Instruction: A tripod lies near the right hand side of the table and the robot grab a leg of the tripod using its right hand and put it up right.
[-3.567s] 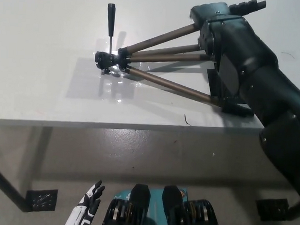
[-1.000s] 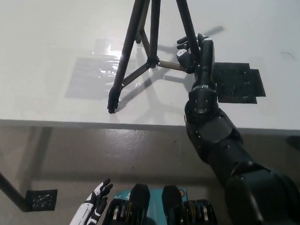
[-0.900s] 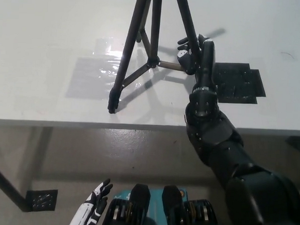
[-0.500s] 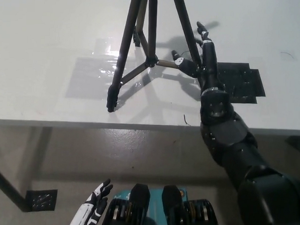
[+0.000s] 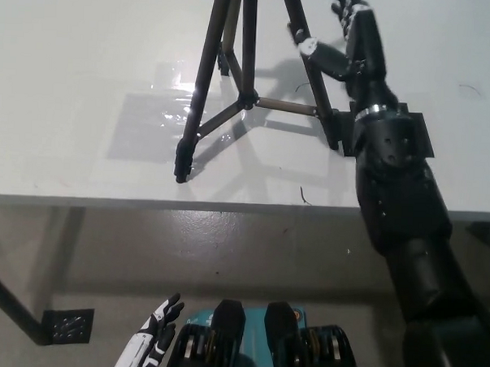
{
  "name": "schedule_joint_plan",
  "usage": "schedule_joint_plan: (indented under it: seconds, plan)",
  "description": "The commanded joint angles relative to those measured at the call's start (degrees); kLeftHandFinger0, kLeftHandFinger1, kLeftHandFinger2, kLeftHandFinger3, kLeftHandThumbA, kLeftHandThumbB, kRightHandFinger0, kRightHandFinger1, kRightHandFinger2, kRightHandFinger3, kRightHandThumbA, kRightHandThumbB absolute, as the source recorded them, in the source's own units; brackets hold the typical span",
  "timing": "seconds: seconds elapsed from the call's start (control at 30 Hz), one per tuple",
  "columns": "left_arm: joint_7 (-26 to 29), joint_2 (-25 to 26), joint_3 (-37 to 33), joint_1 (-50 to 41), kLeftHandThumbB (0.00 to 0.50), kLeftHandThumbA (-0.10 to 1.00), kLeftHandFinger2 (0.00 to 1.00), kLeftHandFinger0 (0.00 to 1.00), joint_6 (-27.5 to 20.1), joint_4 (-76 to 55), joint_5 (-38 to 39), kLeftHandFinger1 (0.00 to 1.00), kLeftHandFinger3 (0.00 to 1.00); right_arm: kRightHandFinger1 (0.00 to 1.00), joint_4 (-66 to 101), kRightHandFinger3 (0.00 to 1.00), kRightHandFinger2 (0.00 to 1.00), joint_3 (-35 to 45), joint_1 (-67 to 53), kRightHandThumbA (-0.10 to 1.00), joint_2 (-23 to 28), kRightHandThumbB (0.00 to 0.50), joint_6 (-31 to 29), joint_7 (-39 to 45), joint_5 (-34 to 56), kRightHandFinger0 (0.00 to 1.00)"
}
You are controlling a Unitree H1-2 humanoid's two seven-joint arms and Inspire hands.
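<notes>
Tripod stands upright on white bench; black right hand, fingers spread, hovers just beside one leg.

The tripod is being seen standing upright on the table, its feet spread toward the near edge and the far side. The right hand is being held open just to the right of the tripod's right leg, apart from it. The left hand is being kept low, below the table's near edge, at the left.
</notes>
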State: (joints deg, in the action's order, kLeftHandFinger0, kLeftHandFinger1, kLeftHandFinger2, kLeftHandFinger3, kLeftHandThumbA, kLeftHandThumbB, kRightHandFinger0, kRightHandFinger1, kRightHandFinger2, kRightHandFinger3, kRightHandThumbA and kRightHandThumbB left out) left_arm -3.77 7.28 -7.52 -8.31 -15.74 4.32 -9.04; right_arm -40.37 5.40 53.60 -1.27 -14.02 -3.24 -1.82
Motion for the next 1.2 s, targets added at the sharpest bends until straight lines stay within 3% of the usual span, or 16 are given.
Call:
schedule_joint_plan:
  seconds: [0.0,0.07,0.1,0.2,0.27,0.37,0.4,0.47,0.53,0.57,0.6,0.7,0.8,0.97,1.13,1.17]
  plan:
    - [0.2,0.4,-0.2,0.5,0.358,1.0,1.0,1.0,-2.7,-1.0,-1.1,1.0,1.0,1.0,54.9,1.0,1.0,-3.3,-9.3,0.79,4.6,0.5,17.1,9.2,18.1,1.0]
    - [0.0,0.6,-0.3,0.0,0.367,1.0,1.0,1.0,-2.7,-1.1,-0.9,1.0,1.0,1.0,64.1,1.0,1.0,-5.6,-15.7,0.9,6.0,0.5,14.5,9.0,12.1,1.0]
    - [-0.2,0.6,-0.4,-0.2,0.374,1.0,1.0,1.0,-2.6,-1.4,-0.8,1.0,1.0,1.0,68.6,1.0,1.0,-6.1,-20.0,1.0,5.3,0.5,11.2,8.3,3.6,1.0]
    - [-0.4,0.5,-0.5,-0.1,0.389,1.0,1.0,1.0,-2.4,-1.2,-0.5,1.0,1.0,1.0,76.5,1.0,1.0,-8.5,-31.8,1.0,1.4,0.5,3.1,7.2,-4.6,1.0]
    - [-0.4,0.6,-0.5,0.1,0.391,1.0,1.0,1.0,-2.3,-1.0,-0.8,1.0,1.0,1.0,78.4,1.0,1.0,-10.8,-40.3,0.96,0.7,0.5,-4.1,7.2,-4.2,1.0]
    - [-0.6,0.5,-0.5,0.4,0.377,1.0,1.0,1.0,-2.3,-0.6,-0.2,1.0,1.0,1.0,78.4,1.0,1.0,-14.6,-51.6,1.0,0.7,0.486,-12.7,6.1,-7.6,1.0]
    - [-0.6,0.4,-0.5,0.6,0.376,1.0,1.0,1.0,-2.6,-0.2,0.0,1.0,1.0,1.0,78.5,1.0,1.0,-17.1,-54.4,0.97,1.8,0.493,-12.9,5.2,-6.1,1.0]
    - [-0.7,0.4,-0.6,0.5,0.383,1.0,1.0,1.0,-2.3,-0.2,0.0,1.0,1.0,1.0,77.2,1.0,1.0,-20.9,-62.1,1.0,4.6,0.499,-12.9,0.7,-12.4,1.0]
    - [-0.4,0.1,-0.7,0.4,0.386,1.0,1.0,1.0,-3.0,0.5,-0.1,1.0,1.0,1.0,75.4,1.0,1.0,-22.2,-66.6,1.0,5.6,0.422,-12.9,-0.8,-11.2,1.0]
    - [-0.3,0.2,-0.7,0.4,0.388,1.0,1.0,1.0,-3.4,0.7,-0.3,1.0,1.0,1.0,73.3,1.0,1.0,-22.4,-67.9,1.0,6.5,0.412,-12.9,-1.6,-10.8,1.0]
    - [-0.3,0.2,-0.7,0.3,0.389,1.0,1.0,1.0,-3.7,0.8,-0.4,1.0,1.0,1.0,71.9,1.0,1.0,-22.2,-68.8,1.0,6.6,0.414,-12.9,-1.1,-9.2,1.0]
    - [-0.3,0.2,-0.6,0.5,0.409,1.0,1.0,1.0,-4.0,1.2,-0.1,1.0,1.0,1.0,64.3,1.0,1.0,-20.1,-70.3,1.0,6.0,0.491,-12.9,3.0,-2.8,1.0]
    - [0.0,-0.1,-0.6,0.9,0.389,1.0,1.0,1.0,-4.2,1.7,-0.3,1.0,1.0,1.0,57.5,1.0,1.0,-21.1,-69.0,1.0,6.8,0.434,-12.9,2.0,-3.7,1.0]
    - [0.3,-0.5,-0.6,0.1,0.399,1.0,1.0,1.0,-4.8,2.0,0.0,1.0,1.0,1.0,43.0,1.0,1.0,-20.5,-65.2,1.0,5.5,0.499,-12.9,0.7,-2.6,1.0]
    - [0.5,-0.4,-0.2,0.0,0.383,1.0,1.0,1.0,-6.3,2.7,-0.1,1.0,1.0,1.0,32.7,1.0,1.0,-19.9,-62.2,1.0,5.1,0.482,-12.9,0.7,-2.3,1.0]
    - [0.5,-0.5,-0.1,0.1,0.385,1.0,1.0,1.0,-6.0,2.6,0.1,1.0,1.0,1.0,32.6,1.0,1.0,-19.8,-62.1,1.0,5.2,0.499,-12.9,1.1,-2.0,1.0]
